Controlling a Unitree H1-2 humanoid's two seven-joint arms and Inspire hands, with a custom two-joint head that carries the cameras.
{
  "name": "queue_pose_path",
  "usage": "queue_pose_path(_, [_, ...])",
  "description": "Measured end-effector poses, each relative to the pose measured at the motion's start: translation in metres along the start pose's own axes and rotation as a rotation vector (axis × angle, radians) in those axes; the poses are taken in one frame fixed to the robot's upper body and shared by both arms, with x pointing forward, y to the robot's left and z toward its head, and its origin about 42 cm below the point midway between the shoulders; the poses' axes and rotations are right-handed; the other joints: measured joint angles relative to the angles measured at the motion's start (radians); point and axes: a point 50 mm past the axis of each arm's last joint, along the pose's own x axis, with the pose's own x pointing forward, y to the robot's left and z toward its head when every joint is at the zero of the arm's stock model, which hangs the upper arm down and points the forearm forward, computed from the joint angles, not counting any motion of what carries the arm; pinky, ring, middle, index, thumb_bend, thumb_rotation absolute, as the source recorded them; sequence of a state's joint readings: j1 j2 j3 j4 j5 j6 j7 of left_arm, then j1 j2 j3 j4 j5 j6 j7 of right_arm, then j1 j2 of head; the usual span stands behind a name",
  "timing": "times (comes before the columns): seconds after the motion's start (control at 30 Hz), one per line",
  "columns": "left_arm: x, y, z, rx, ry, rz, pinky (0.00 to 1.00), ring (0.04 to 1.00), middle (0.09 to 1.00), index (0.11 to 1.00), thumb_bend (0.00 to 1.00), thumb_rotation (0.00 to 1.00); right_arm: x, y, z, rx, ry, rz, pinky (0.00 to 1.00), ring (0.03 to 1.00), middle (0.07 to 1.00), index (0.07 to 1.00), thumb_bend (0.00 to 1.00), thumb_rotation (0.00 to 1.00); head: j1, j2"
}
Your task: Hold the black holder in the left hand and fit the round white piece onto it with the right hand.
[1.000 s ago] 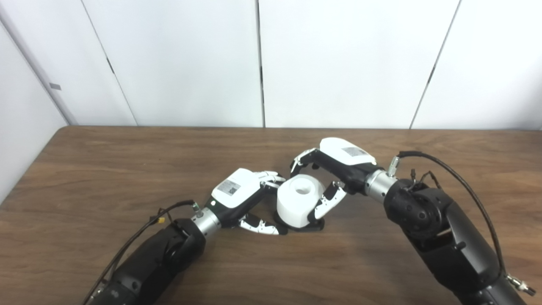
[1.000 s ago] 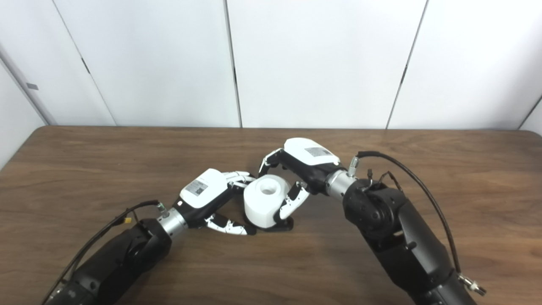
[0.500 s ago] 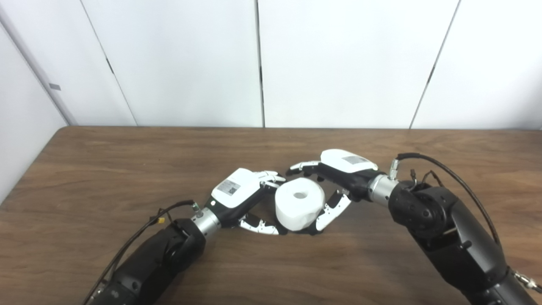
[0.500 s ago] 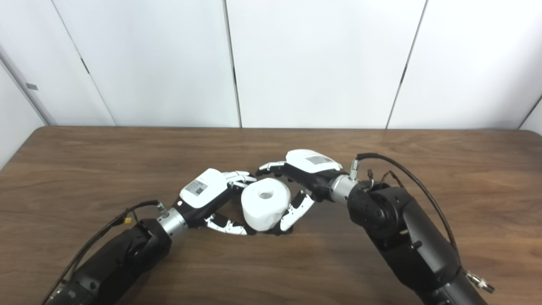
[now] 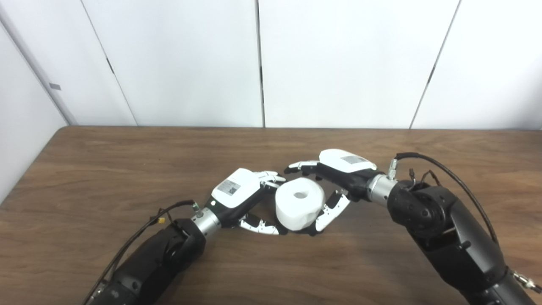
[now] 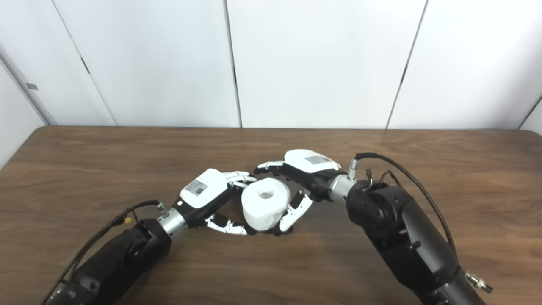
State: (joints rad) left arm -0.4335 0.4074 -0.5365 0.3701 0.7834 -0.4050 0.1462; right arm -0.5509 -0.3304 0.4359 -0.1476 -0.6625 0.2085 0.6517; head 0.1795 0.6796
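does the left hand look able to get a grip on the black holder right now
Probably yes, though only partly visible. The left hand curls around the base under the round white piece, where the black holder barely shows. The white piece and the right hand hide most of it, so the contact itself cannot be confirmed.

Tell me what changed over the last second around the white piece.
The right hand opened wider and shifted a little, and the white piece has tilted, so the black holder is now almost hidden beneath it. Its fingers remain around the piece. The left hand kept its place against the holder's left side, and the table looks unchanged.
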Motion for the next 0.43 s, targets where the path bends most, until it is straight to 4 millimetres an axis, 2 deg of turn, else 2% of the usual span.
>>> queue_pose_path(0.13, [0.0,0.0,0.0,0.0,0.0,0.0,0.71,0.848,0.807,0.482,0.53,0.07,0.001,-0.008,0.002,-0.015,-0.007,0.017,0.77,0.894,0.939,0.978,1.0,0.33,-0.003,-0.002])
queue_pose_path(0.33, [0.0,0.0,0.0,0.0,-0.001,0.0,0.71,0.85,0.807,0.482,0.53,0.07,-0.009,-0.036,-0.001,-0.072,-0.008,0.016,0.73,0.865,0.92,1.0,1.0,0.34,-0.011,-0.003])
queue_pose_path(0.43, [0.0,0.0,-0.001,-0.001,0.001,-0.001,0.72,0.85,0.809,0.482,0.53,0.07,-0.019,-0.045,-0.007,-0.089,0.004,0.014,0.74,0.888,0.943,1.0,1.0,0.34,-0.014,-0.003])
